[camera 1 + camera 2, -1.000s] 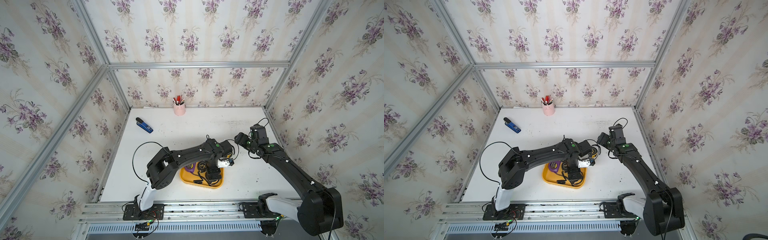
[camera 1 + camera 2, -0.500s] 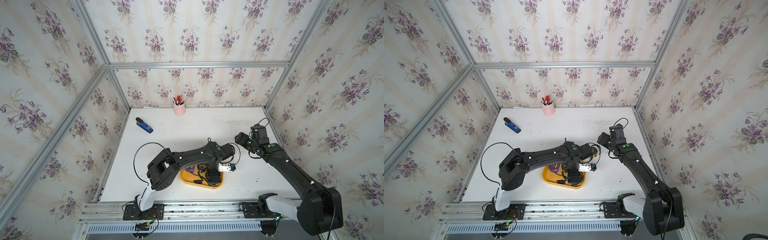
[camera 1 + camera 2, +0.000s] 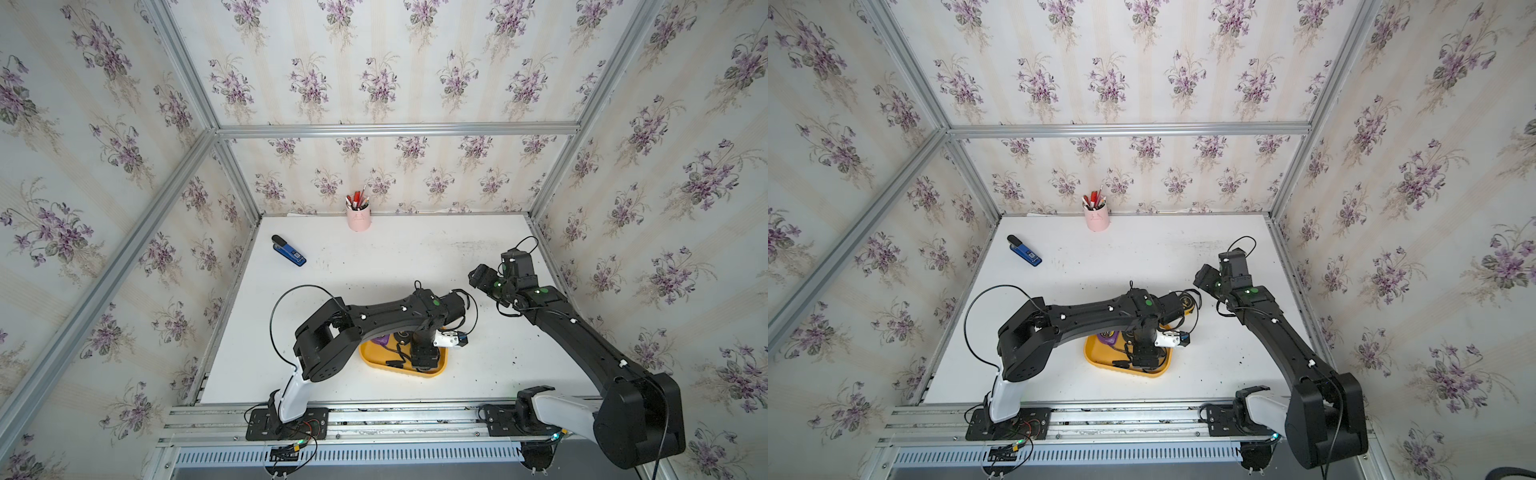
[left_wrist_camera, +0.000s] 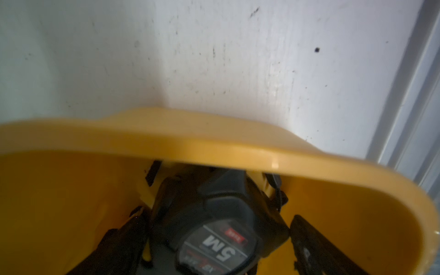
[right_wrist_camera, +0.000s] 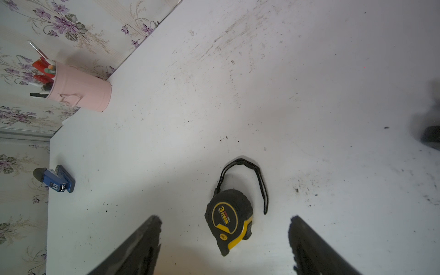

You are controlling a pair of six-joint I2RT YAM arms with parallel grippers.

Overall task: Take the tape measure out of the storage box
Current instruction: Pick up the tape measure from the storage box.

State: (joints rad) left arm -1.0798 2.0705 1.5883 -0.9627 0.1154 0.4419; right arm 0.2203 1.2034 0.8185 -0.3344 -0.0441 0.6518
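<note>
Tape measure (image 4: 214,226) in storage box (image 4: 214,147) reads "5M" (loose one (image 5: 229,220) reads "3m").

We log the white bench (image 3: 395,266): pink pen cup (image 3: 358,218) far, blue stapler (image 3: 289,250) far left, yellow storage box (image 3: 374,361) near, one tape measure (image 5: 229,220) mid-bench.

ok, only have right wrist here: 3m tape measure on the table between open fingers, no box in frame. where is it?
Observer: The storage box sits near the front edge of the table, about mid-width.
Operator: anything left in it?
Observer: Yes, a black 5M tape measure, lying label up.
Operator: left gripper on it?
Observer: The left gripper is down in the box, jaws wide, one finger each side; contact unclear.
</note>
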